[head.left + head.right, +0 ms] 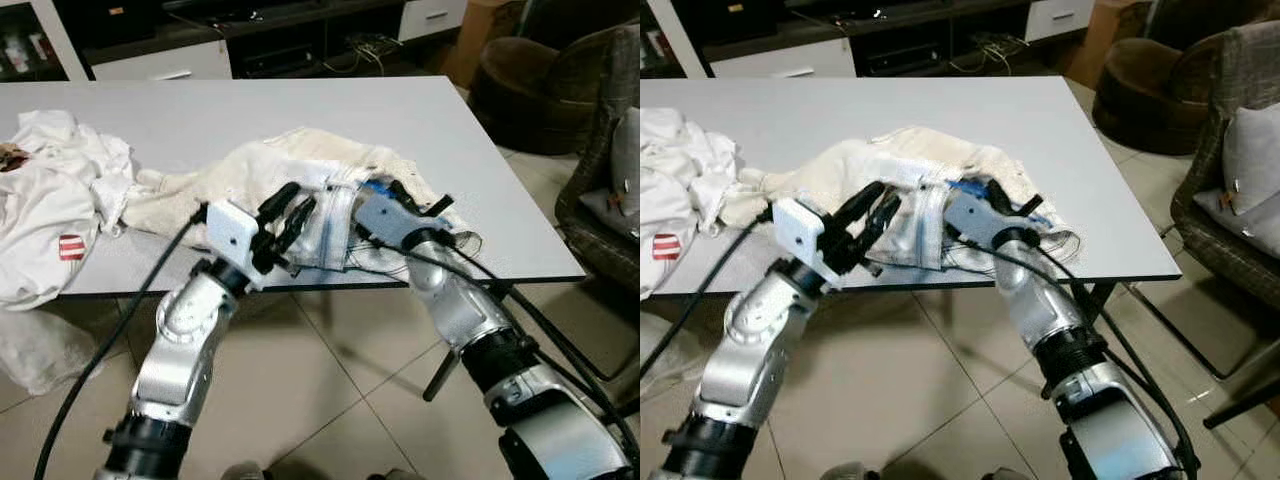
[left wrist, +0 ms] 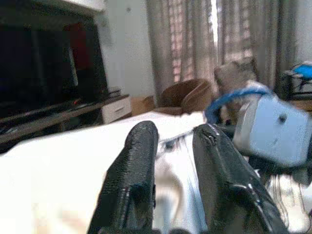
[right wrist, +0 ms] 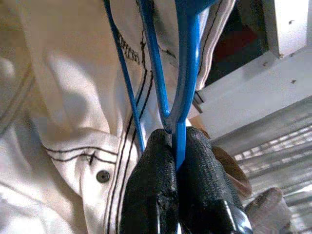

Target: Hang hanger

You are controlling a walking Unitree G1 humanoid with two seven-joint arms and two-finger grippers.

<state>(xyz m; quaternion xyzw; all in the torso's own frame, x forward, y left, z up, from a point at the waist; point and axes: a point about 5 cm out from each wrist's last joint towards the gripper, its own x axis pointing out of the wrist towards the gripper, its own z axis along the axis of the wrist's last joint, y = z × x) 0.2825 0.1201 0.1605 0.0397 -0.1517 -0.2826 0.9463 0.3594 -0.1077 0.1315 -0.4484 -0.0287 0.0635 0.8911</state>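
Observation:
A blue hanger (image 3: 181,83) lies inside a cream garment (image 1: 255,170) with black stitching, at the front edge of the grey table (image 1: 300,110). My right gripper (image 1: 410,197) hovers over the garment's right part. In the right wrist view its fingers (image 3: 151,185) are shut on the hanger's single stem. A bit of the blue hanger (image 1: 377,187) peeks out of the cloth by that gripper. My left gripper (image 1: 298,203) hovers over the garment's middle, just left of the right one. Its fingers (image 2: 139,165) are slightly apart and hold nothing.
A heap of white clothes (image 1: 50,190) covers the table's left end. A brown armchair (image 1: 530,80) and a wicker chair (image 1: 600,170) stand to the right. A low TV cabinet (image 1: 160,60) runs behind the table. A plastic bag (image 1: 30,350) lies on the tiled floor.

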